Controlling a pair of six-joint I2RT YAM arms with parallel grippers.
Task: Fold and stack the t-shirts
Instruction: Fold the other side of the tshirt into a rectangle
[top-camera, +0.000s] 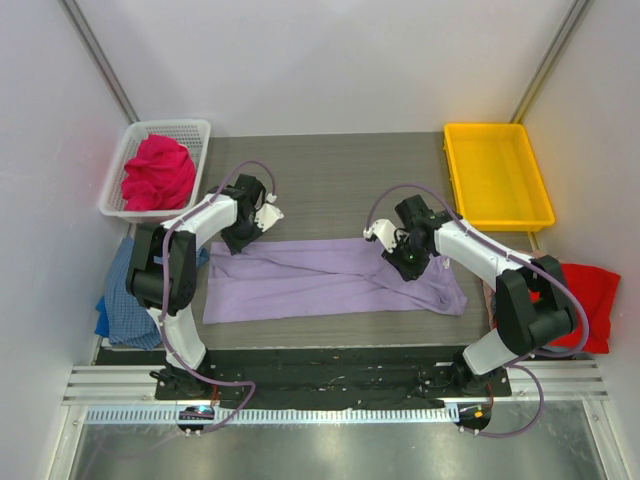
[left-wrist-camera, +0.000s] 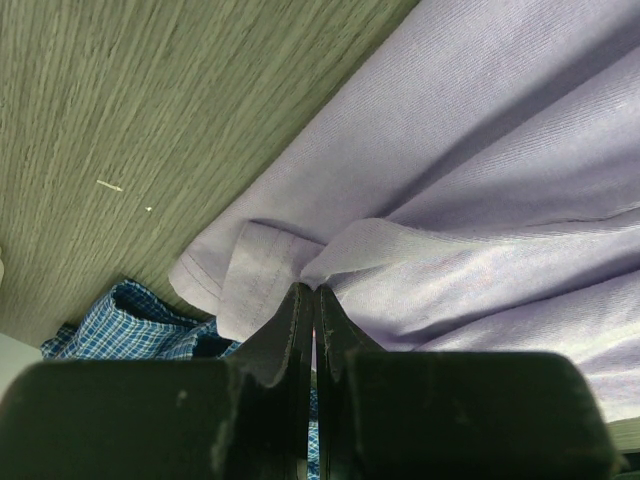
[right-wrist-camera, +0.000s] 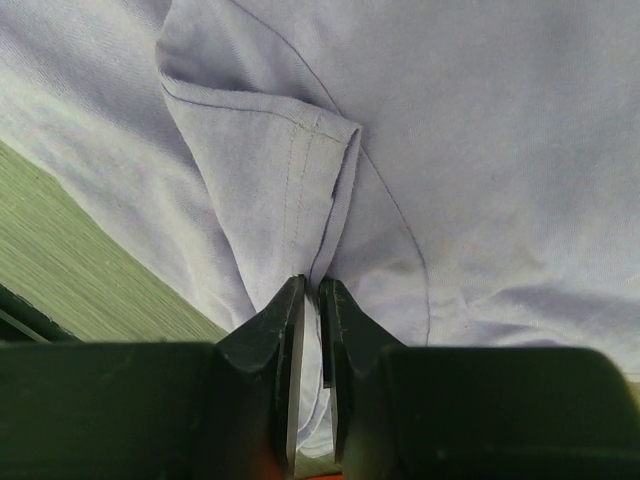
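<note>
The lavender-purple t-shirt (top-camera: 320, 278) lies stretched in a long band across the table. My left gripper (top-camera: 240, 236) is shut on its upper left corner; the left wrist view shows the jaws pinching a cloth fold (left-wrist-camera: 330, 255) by the sleeve hem. My right gripper (top-camera: 408, 255) is shut on a fold near its right end, with cloth (right-wrist-camera: 330, 200) between the jaws in the right wrist view. The magenta-pink t-shirt (top-camera: 157, 172) is bunched in the white basket. The blue checked t-shirt (top-camera: 128, 300) lies at the left table edge. The red t-shirt (top-camera: 590, 300) lies at the right edge.
The white mesh basket (top-camera: 200, 130) stands at the back left. The yellow plastic tray (top-camera: 497, 175) stands at the back right. White walls close in both sides. A black rail with the arm bases runs along the near edge.
</note>
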